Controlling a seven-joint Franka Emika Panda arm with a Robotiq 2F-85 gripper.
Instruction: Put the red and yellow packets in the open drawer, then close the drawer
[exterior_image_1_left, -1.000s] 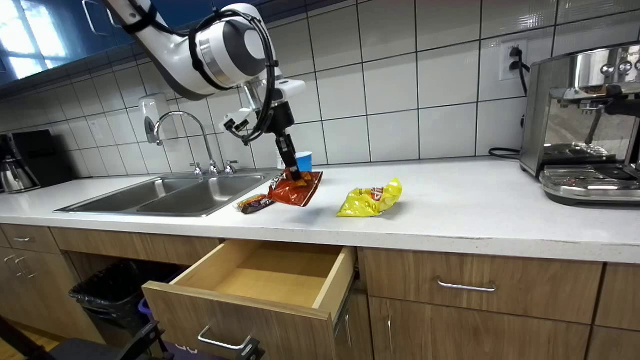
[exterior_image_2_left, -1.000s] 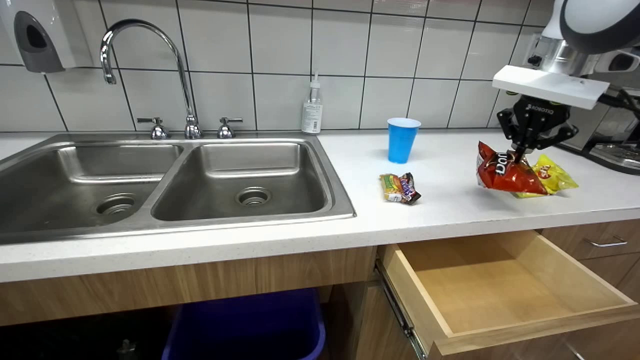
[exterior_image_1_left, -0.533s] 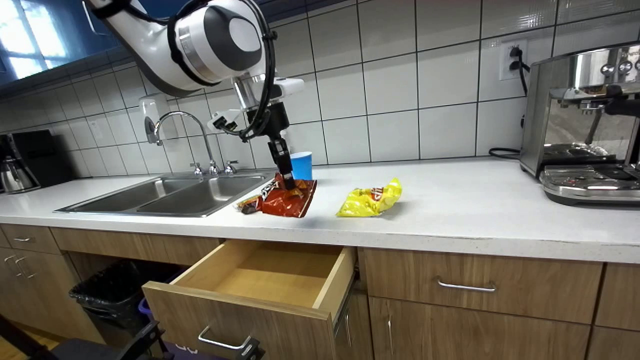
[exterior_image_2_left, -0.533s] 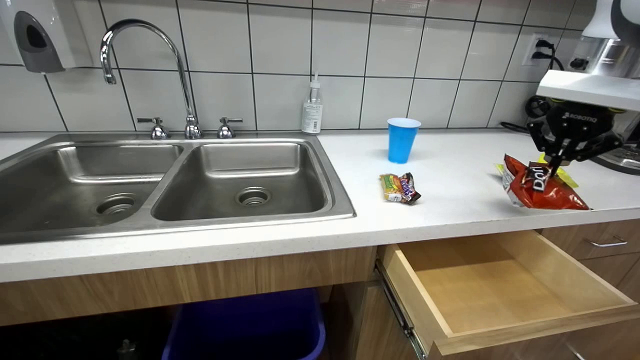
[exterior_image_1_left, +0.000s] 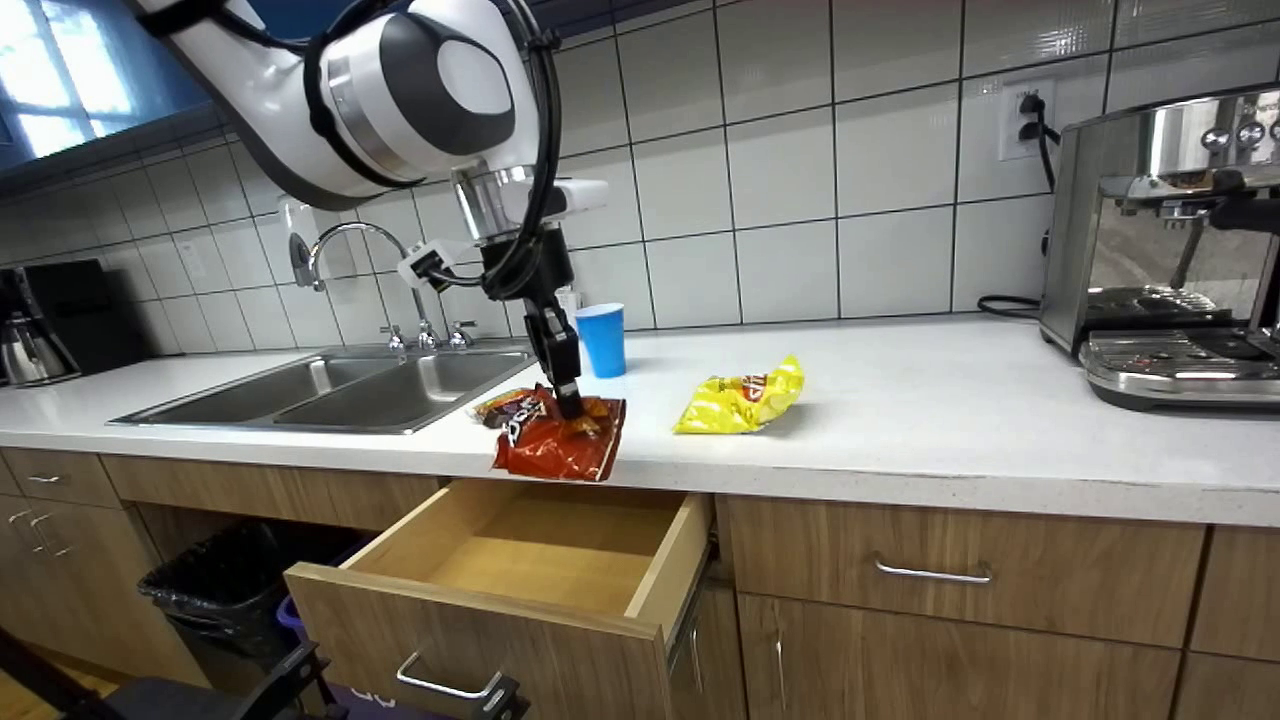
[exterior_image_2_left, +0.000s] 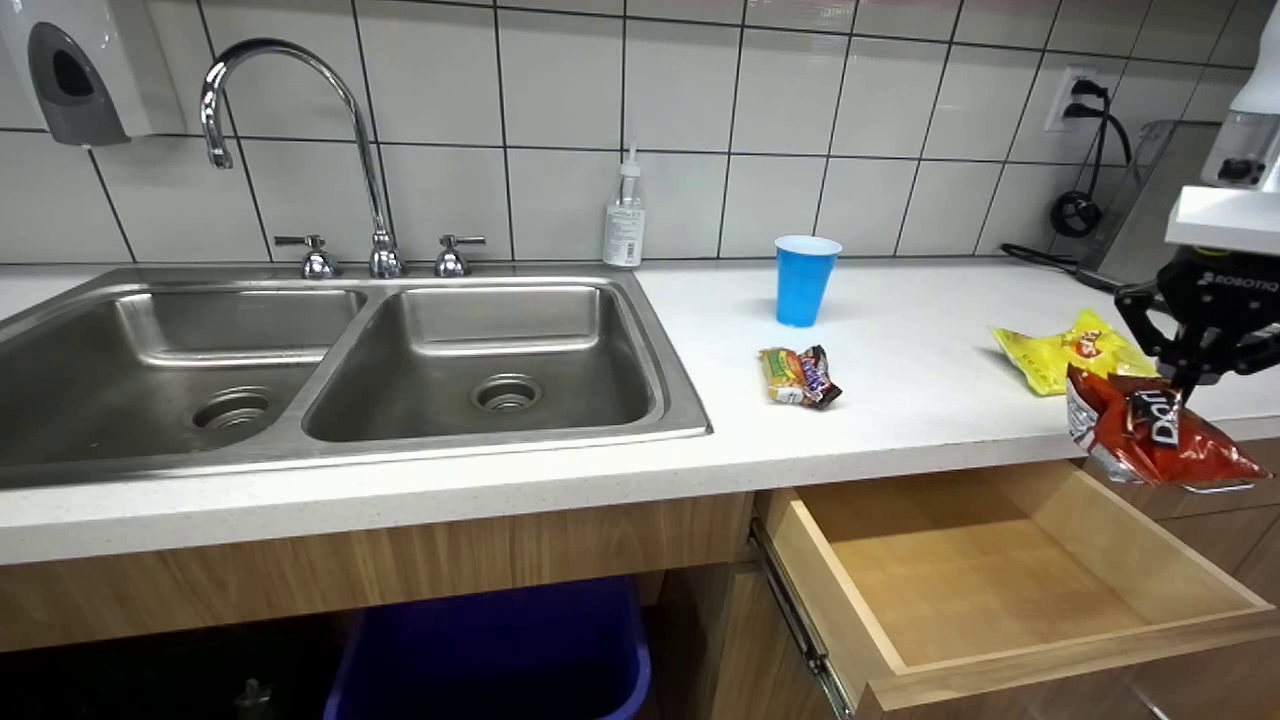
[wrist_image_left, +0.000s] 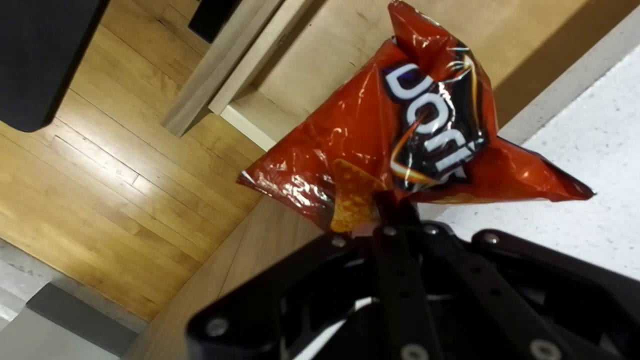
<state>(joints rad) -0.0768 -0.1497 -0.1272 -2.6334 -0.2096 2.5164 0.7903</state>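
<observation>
My gripper is shut on the top of the red packet, in both exterior views (exterior_image_1_left: 570, 405) (exterior_image_2_left: 1184, 385) and in the wrist view (wrist_image_left: 400, 207). The red packet hangs from the fingertips in both exterior views (exterior_image_1_left: 550, 445) (exterior_image_2_left: 1160, 445) and in the wrist view (wrist_image_left: 360, 125). It is at the counter's front edge, close to the drawer's back part. The yellow packet lies on the counter in both exterior views (exterior_image_1_left: 742, 400) (exterior_image_2_left: 1075, 355). The open drawer (exterior_image_1_left: 480, 600) is pulled out and its visible inside is bare; it also shows in an exterior view (exterior_image_2_left: 1000, 570) and the wrist view (wrist_image_left: 320, 55).
A blue cup (exterior_image_2_left: 805, 280) and small candy packets (exterior_image_2_left: 800, 375) stand on the counter near the steel sink (exterior_image_2_left: 660, 420). A coffee machine (exterior_image_1_left: 1180, 250) is at the far end. A black-lined bin (exterior_image_1_left: 230, 590) is beside the drawer. The drawer handle (exterior_image_1_left: 445, 685) faces out.
My gripper has carried the red packet forward and down, from over the counter to its front edge. The yellow packet behind it is more exposed in an exterior view. The drawer has not moved.
</observation>
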